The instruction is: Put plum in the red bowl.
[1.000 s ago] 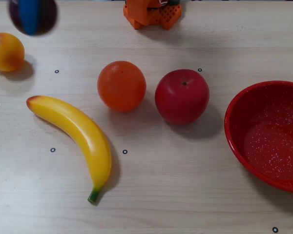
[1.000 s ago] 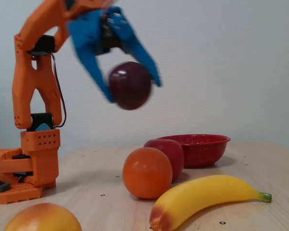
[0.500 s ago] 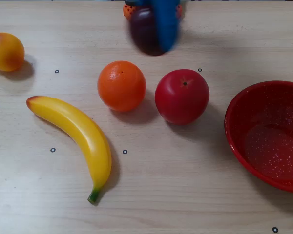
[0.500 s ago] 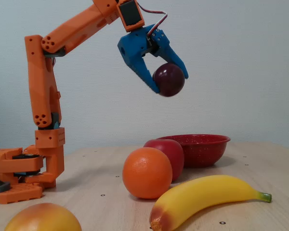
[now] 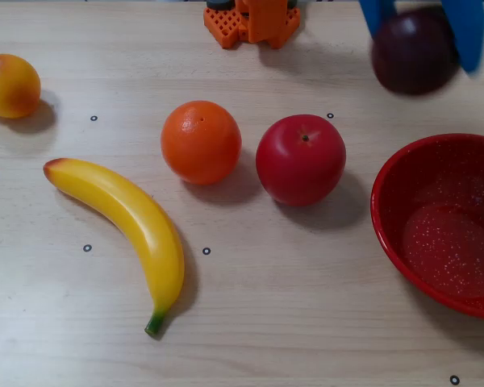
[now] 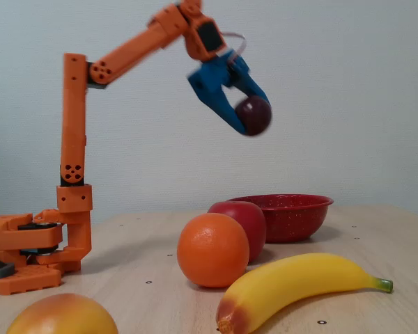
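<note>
Arm stretched out from its orange base (image 6: 35, 247), upper link vertical, forearm angled up and outward, wrist bent down so the blue gripper (image 6: 249, 118) hangs high above the table (image 5: 290, 306). Its fingers (image 5: 468, 32) pinch the plum (image 6: 253, 115) between them; in the overhead view the plum (image 5: 413, 50) shows slightly blurred at the top right, one blue finger on each side. Plum is in the air, clear of the table, just short of the red bowl (image 5: 436, 222) on the far side; in the fixed view it sits well above the bowl's rim (image 6: 282, 203) and slightly left of its centre. Red bowl is empty, white-speckled inside, partly cut off by the right edge of the overhead view. On the table: apple (image 5: 300, 159) near the bowl, orange (image 5: 201, 142) just beside the apple, banana (image 5: 129, 222) lower left, peach-like fruit (image 5: 10, 85) at far left. Versus half a second ago: gripper and plum have swung from in front of the base, above orange and apple, rightward toward the bowl; arm is more extended. Fruit and bowl on the table unchanged.
</note>
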`<act>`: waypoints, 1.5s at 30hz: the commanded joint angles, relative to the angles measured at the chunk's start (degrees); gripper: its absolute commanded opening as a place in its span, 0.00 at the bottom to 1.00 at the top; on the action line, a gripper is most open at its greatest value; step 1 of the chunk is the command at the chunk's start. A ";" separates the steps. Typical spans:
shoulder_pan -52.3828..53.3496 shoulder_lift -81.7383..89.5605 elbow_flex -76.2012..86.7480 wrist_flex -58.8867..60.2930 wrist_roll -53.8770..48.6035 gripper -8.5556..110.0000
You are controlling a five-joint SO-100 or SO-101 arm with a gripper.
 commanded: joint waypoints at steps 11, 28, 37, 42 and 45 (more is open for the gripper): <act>-7.03 -14.50 -11.16 -10.20 -1.76 0.07; -8.35 -32.70 -20.39 -10.90 -5.45 0.07; -7.65 -37.79 -23.99 -9.93 -10.20 0.32; -7.73 -37.79 -24.61 -9.49 -10.63 0.45; -7.82 -37.27 -24.96 -9.23 -10.72 0.48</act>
